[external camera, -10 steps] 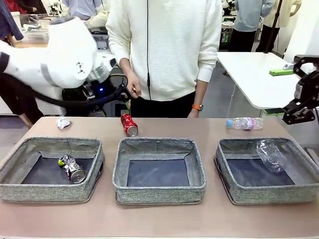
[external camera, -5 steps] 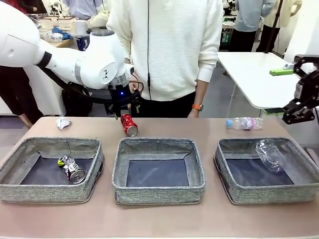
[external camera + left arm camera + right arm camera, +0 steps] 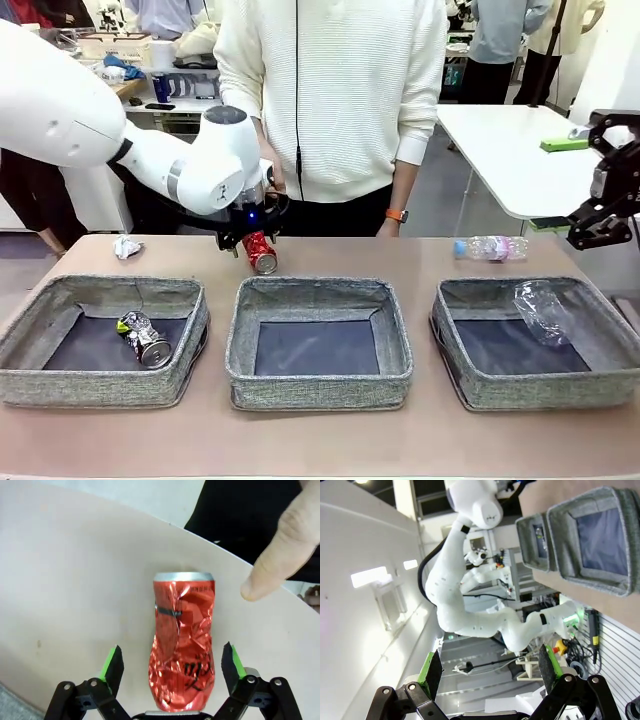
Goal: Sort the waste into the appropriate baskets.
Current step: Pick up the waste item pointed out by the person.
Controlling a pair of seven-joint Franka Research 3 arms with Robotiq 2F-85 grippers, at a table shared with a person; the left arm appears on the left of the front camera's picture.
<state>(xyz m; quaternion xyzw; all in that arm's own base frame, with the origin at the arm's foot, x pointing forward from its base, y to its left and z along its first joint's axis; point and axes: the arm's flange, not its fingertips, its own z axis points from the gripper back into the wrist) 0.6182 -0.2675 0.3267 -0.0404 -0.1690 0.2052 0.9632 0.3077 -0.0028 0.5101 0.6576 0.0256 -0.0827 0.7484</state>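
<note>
Table (image 3: pixel 320 445), tan top. Near row: three grey woven baskets side by side, apart from one another. Left basket (image 3: pixel 100 388): holds one crushed dark can (image 3: pixel 143 338), lying on the dark bottom toward its right side. Middle basket (image 3: pixel 320 390): dark bottom bare. Right basket (image 3: pixel 540 392): holds one crumpled clear plastic bottle (image 3: pixel 543 310), leaning against the far right wall. Behind the baskets, on the bare table: white paper wad (image 3: pixel 125 246), behind the left basket; crushed red can (image 3: pixel 182 645), lying on its side just behind the far left corner of the middle basket; second clear bottle (image 3: pixel 490 247), on its side behind the right basket. Left gripper (image 3: pixel 172 649): low over the red can, jaws wide apart, one green-padded finger on each side of the can's near half, a gap visible on both sides, nothing gripped. Right gripper (image 3: pixel 600 225): raised off the table past its right edge, jaws spread wide, nothing between them. Far side: a person in a white sweater (image 3: pixel 330 90), one hand (image 3: pixel 280 545) close beyond the red can's far end, not touching it.
</note>
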